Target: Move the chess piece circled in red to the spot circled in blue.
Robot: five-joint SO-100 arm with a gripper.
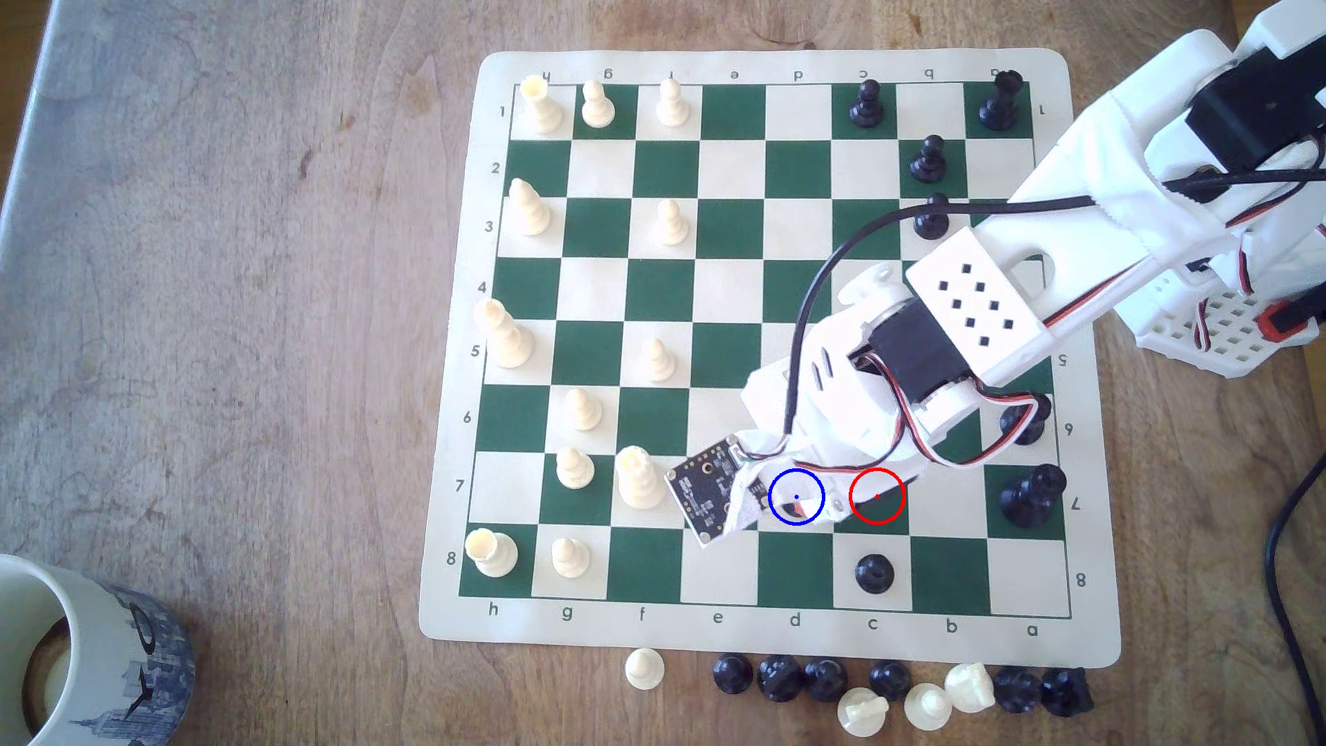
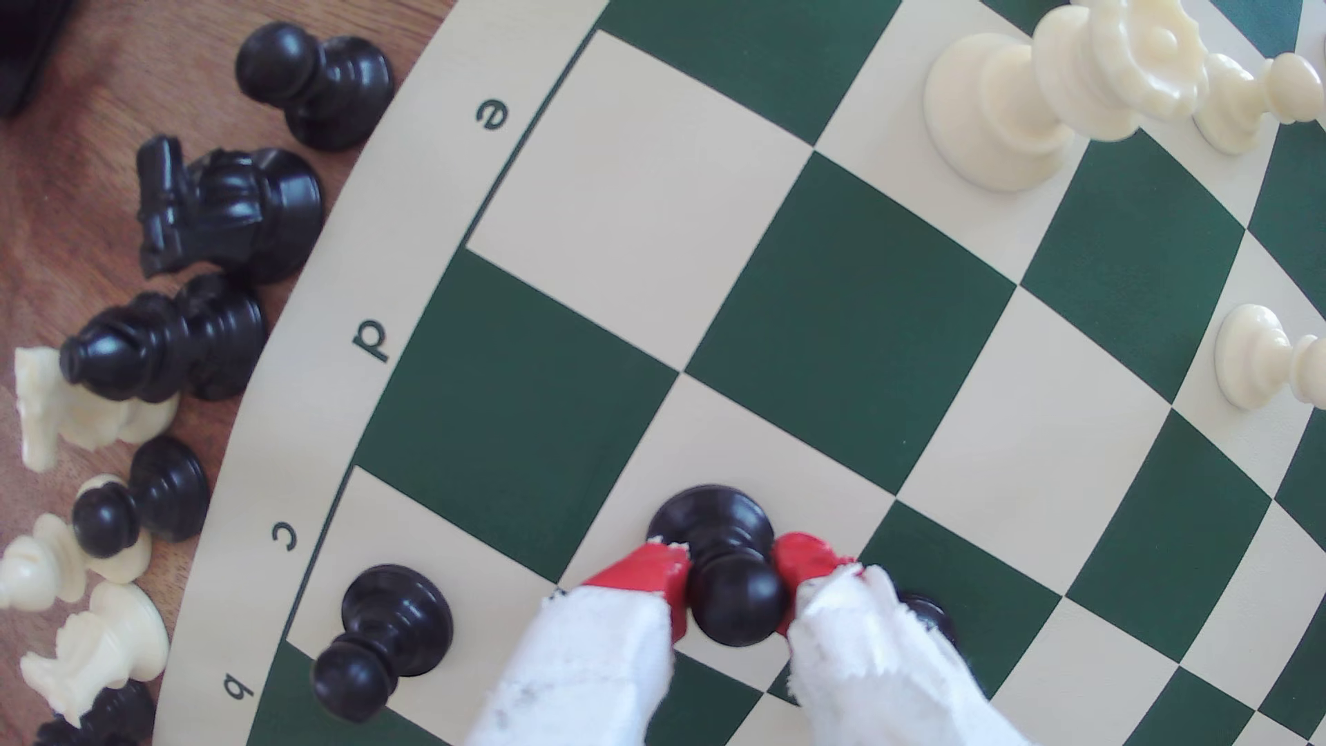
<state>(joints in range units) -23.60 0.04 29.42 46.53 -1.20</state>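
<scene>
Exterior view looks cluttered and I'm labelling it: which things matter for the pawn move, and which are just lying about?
In play:
- black pawn, between the gripper fingers
- blue-ringed square

Lying about:
- captured pieces off the board
- mug
- white pieces

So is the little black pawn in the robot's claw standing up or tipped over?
Standing up: the black pawn has its base on the board, red fingertips pinching its neck.
</scene>
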